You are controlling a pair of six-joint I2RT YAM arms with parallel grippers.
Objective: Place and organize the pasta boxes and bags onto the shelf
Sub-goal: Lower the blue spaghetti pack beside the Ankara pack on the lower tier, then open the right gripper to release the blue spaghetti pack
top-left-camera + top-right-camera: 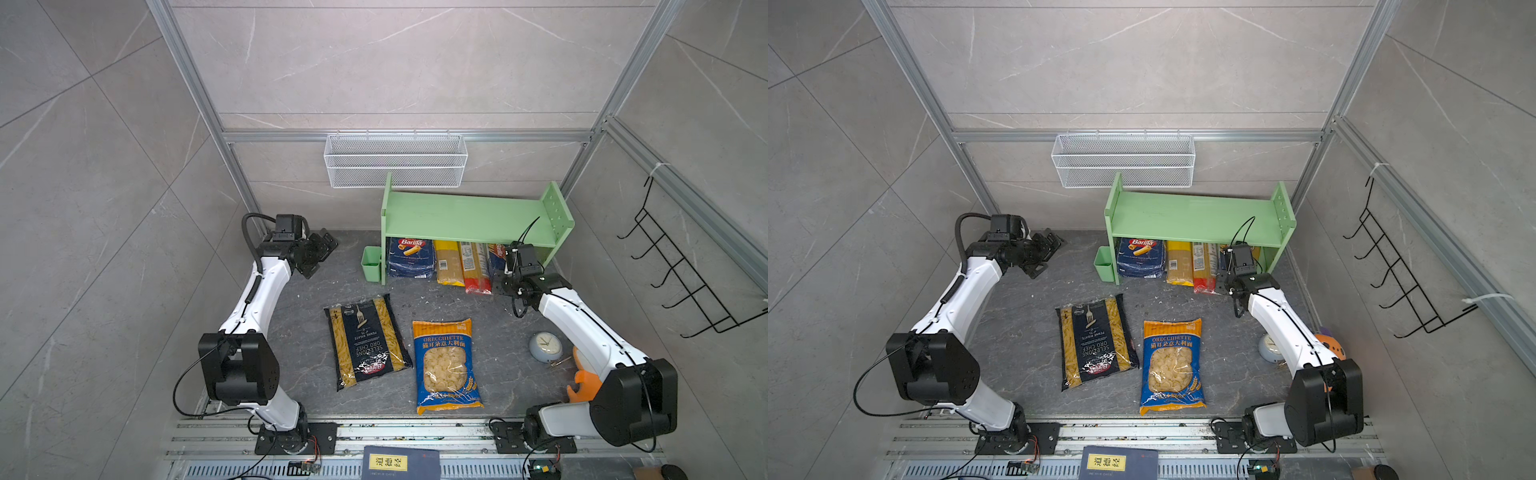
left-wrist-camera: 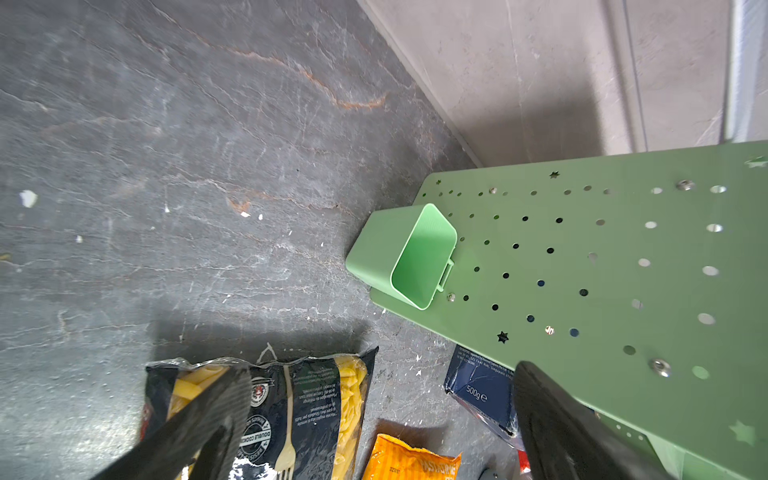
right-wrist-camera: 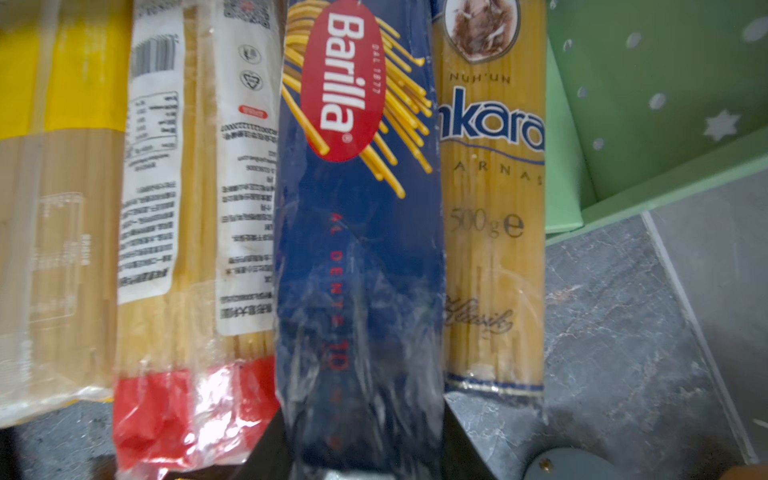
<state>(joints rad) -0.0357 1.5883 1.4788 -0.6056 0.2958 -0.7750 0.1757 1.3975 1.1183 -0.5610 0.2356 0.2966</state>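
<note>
1. Slate-dark counter (image 1: 299, 316) lay between grey tiled walls in both top views; the light green shelf (image 1: 465, 216) stood at the back, below a white wire basket (image 1: 395, 160); in its lower tier, from left to right, lay the pasta box (image 1: 410, 257), a yellow spaghetti pack (image 1: 449, 264) and a red-ended spaghetti pack (image 1: 476, 270); the right pincer (image 1: 502, 264) was at that tier's mouth, just beside the red-ended pack, its tips hidden under the wrist camera; the penne bag (image 1: 365, 340) and the orecchiette bag (image 1: 446, 365) lay flat side by side on the open counter, apart from the shelf; the left pincer (image 1: 320, 255) hung well left of the shelf.
2. From the left wrist, the left pincer's fingers (image 2: 199, 415) stood spread wide with nothing between them; a small green cup (image 2: 419, 257) sat against the shelf's peg-holed side panel; a corner of the pasta box poked out past that panel.
3. From the right wrist, slightly blurred, the right pincer pinched the near end of the dark blue spaghetti pack (image 3: 357, 249), one finger on each side; that pack lay between the red-ended spaghetti pack and an Ankara spaghetti pack (image 3: 494, 228), touching both.
</note>
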